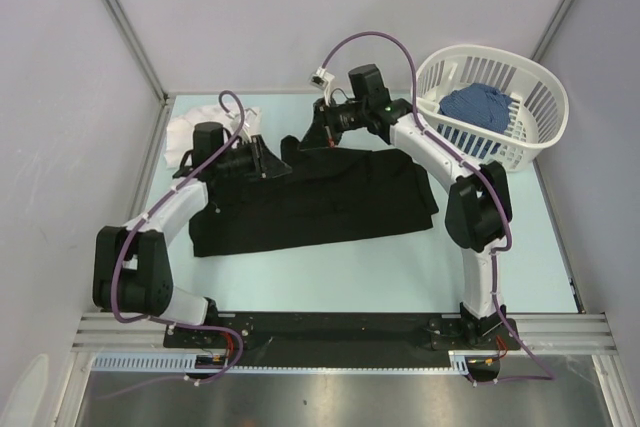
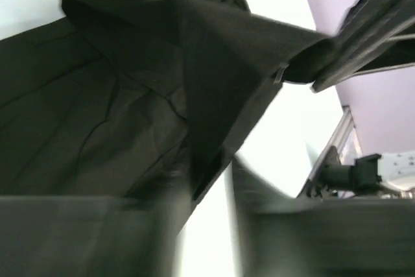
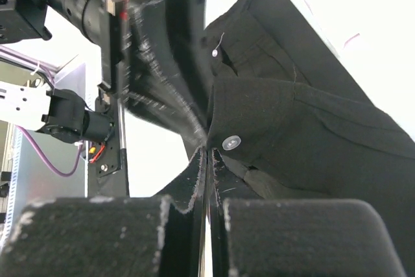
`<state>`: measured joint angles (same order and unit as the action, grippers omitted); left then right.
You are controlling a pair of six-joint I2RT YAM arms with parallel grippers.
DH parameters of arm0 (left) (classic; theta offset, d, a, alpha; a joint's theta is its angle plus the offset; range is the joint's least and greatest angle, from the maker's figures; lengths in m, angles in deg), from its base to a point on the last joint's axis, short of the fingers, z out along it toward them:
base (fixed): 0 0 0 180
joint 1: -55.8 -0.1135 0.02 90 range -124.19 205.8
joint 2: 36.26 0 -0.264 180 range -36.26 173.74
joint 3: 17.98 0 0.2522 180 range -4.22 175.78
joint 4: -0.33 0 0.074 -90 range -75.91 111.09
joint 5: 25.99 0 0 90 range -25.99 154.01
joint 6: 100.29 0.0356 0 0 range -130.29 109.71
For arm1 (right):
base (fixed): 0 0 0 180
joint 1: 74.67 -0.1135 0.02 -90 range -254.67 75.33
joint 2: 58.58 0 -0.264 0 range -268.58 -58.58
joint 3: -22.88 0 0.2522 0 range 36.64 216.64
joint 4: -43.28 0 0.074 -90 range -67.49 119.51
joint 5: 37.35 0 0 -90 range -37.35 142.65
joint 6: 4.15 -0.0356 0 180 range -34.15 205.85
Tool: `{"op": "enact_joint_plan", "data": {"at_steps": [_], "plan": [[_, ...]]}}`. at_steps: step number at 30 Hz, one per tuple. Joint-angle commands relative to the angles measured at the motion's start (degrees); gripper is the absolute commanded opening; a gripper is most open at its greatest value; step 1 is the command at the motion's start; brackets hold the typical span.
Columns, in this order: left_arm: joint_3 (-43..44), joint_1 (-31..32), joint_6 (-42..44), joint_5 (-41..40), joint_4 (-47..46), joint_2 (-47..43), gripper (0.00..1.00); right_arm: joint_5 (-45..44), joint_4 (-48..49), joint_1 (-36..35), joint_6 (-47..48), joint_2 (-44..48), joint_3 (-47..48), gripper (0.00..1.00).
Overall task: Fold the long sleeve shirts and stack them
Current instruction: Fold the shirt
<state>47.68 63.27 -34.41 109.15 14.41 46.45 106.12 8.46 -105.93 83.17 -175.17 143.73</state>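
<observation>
In the far left corner of the table (image 1: 400, 267), a bunched white shirt (image 1: 190, 129). Just right of it, left fingers (image 1: 268, 159), blurred, at a raised fold of the black shirt (image 1: 320, 202); cannot tell how far open or whether gripping. Across the table's middle, the rest of that shirt, spread flat. At its far edge, right fingers (image 3: 97, 238) pressed together, pinching cloth beside a small button (image 3: 231, 141). In the far right corner, a white slatted basket (image 1: 545, 112) with blue cloth (image 1: 478, 105).

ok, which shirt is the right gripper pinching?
The plain black cloth button-up shirt, spread mid-table, in the right gripper; the plain white cloth shirt lies bunched far left.
</observation>
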Motion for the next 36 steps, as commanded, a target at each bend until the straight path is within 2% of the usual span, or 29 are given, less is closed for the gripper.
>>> {"op": "enact_joint_plan", "data": {"at_steps": [1,3,4,5,6,8,10,13,14,17,18,22,23,26,32,36], "plan": [[5.92,0.80,-0.58,4.59,2.38,-1.85,0.03,1.28,2.25,-0.29,-1.01,2.51,1.72,0.00],[7.51,0.89,0.82,8.27,8.52,-2.91,0.00,1.81,2.25,0.32,-1.01,3.39,0.93,0.00],[8.73,1.06,1.61,9.25,10.91,-4.31,0.00,1.98,2.34,0.59,-1.01,3.83,-0.38,0.05],[9.18,1.24,2.40,10.22,12.76,-5.36,0.00,1.99,2.34,1.03,-1.10,5.31,-1.08,0.14],[9.36,1.32,3.54,11.62,15.65,-6.33,0.00,1.99,2.25,2.25,-1.01,6.20,-2.05,0.36],[9.62,1.32,3.90,12.24,17.87,-9.41,0.00,1.38,1.81,4.19,-0.58,9.35,-5.46,0.48],[10.06,1.32,3.73,12.86,18.67,-11.77,0.00,0.85,0.06,8.21,0.04,11.99,-8.46,0.49],[11.81,1.41,2.59,14.08,19.02,-12.93,0.00,-0.21,-1.00,13.84,-1.10,17.97,-18.90,0.45],[12.17,1.41,2.24,14.70,19.02,-13.54,0.00,-0.99,-0.91,15.08,-2.67,19.64,-24.50,0.38],[13.14,1.41,2.41,16.55,20.33,-14.68,0.00,-2.66,-0.83,17.72,-3.65,23.34,-32.10,0.25],[13.40,1.41,4.85,17.16,23.30,-14.78,0.00,-3.46,-0.39,17.99,-3.56,24.21,-35.95,0.24],[16.56,0.89,20.04,15.77,40.16,-13.90,0.00,-5.22,2.16,20.54,-4.44,24.31,-37.75,0.23],[16.74,-0.33,25.56,14.20,45.86,-13.55,0.00,-5.83,2.60,21.50,-4.44,24.14,-37.48,0.24],[17.18,-5.07,33.75,14.09,53.09,-11.18,0.00,-7.76,3.57,22.47,-2.87,22.91,-36.08,0.26],[20.87,-10.71,47.47,8.13,61.19,-5.73,0.00,-8.47,0.23,23.53,-0.92,18.69,-37.30,0.22],[20.79,-13.17,52.24,3.46,61.12,-2.39,0.00,-8.12,1.89,24.06,-2.07,17.89,-37.48,0.22]]}}
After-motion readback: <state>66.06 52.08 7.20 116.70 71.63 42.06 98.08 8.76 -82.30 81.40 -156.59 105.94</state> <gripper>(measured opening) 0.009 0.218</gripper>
